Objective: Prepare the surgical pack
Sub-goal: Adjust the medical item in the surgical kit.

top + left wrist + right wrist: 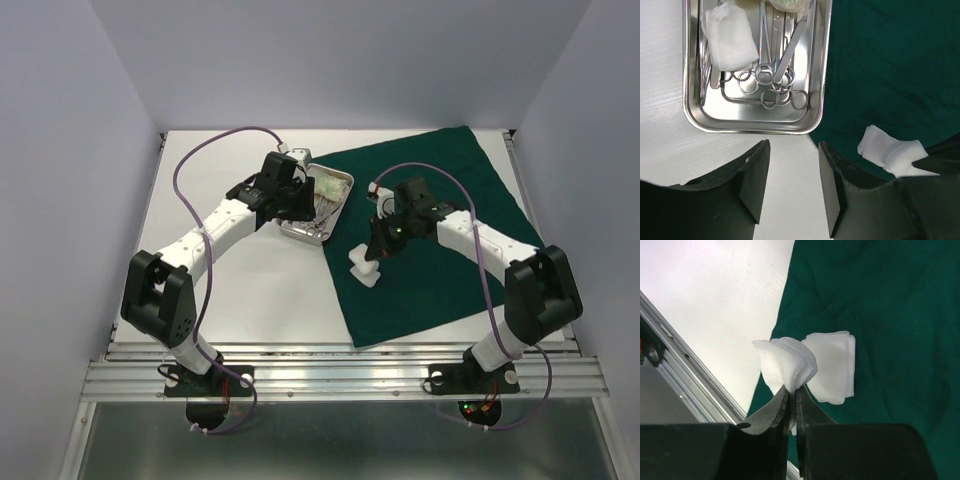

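Observation:
The dark green drape (440, 230) covers the right half of the table. At its left edge stands the steel tray (755, 127), which holds steel forceps (767, 75), one white gauze pad (730, 35) and a pale packet (790, 4). My left gripper (794, 170) hangs open over bare table just in front of the tray, nothing between its fingers. My right gripper (793, 390) is shut on a folded gauze pad (785, 365), lifted above the drape's (890, 315) front-left edge. A small stack of gauze pads (832, 367) lies flat on the cloth right beside it.
White tabletop (250, 290) lies left of the drape. A metal rail (680, 370) runs along the near table edge. Grey enclosure walls stand on the left, right and back. Purple cables loop over both arms.

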Tool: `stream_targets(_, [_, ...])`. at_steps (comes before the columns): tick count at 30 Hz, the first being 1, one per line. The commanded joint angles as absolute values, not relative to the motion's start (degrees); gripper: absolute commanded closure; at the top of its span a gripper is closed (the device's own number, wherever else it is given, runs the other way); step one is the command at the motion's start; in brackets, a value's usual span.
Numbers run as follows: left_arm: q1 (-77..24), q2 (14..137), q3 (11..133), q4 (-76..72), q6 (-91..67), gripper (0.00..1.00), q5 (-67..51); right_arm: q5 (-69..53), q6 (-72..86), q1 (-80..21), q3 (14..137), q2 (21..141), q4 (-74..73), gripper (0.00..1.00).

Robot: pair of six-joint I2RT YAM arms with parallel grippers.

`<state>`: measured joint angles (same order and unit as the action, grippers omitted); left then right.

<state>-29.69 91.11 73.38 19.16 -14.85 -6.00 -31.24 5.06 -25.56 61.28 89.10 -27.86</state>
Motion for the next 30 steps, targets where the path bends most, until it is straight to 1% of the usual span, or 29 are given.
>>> stream_targets(1, [-29.4,88.2,74.6,18.9,-14.2,0.45,-6.1,-33.0,-4.3,-24.0,66.4,91.8,-35.2,0.99])
stream_targets(11, [-29.4,88.2,74.4,18.5,-14.6,0.45,-6.2,-35.6,-9.2,-22.8,68.6,97.2,-41.2,0.99])
stream_targets(16, [-29.4,88.3,74.4,18.6,-14.5,0.45,-6.1,-37.0,-10.1,-22.8,69.2,99.9,-41.4,0.99])
stream_targets(30, [-29.4,88.9,74.4,18.5,-14.7,0.45,-6.0,-38.6,-9.6,-22.8,72.5,101.5,-40.4,0.99])
